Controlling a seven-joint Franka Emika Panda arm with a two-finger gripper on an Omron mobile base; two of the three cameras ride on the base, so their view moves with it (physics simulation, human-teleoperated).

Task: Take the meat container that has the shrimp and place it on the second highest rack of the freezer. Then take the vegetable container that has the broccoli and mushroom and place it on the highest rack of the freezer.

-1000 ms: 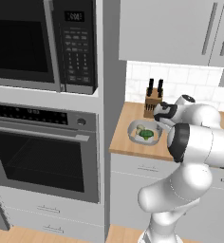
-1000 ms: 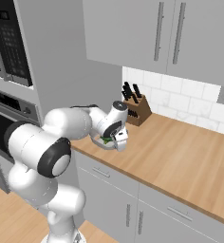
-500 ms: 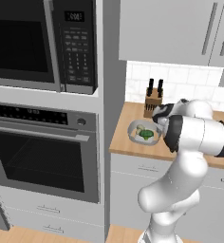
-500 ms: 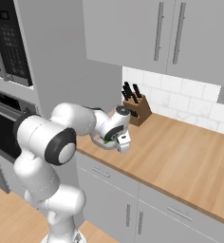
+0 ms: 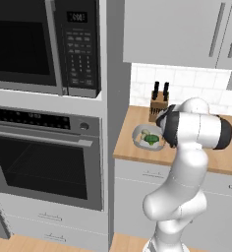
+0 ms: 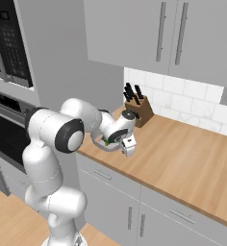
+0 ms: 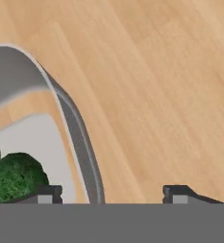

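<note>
Hand view showed you the jaws (image 7: 106,193) open astride the bowl (image 7: 80,137) wall, broccoli (image 7: 14,175) inside, near the counter's (image 7: 156,71) left front corner. A shallow bite could tip it.

- I see a grey bowl (image 5: 146,137) left of my arm (image 5: 194,130) on the wooden counter (image 5: 132,150).
- Broccoli (image 5: 152,139) and mushroom (image 5: 145,133) sit inside that bowl.
- A knife block (image 5: 158,110) stands just behind the bowl.

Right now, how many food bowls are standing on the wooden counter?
1. The bowl with the broccoli and the mushroom stands near the counter's left end, in front of the knife block. The arm may hide another.
</note>
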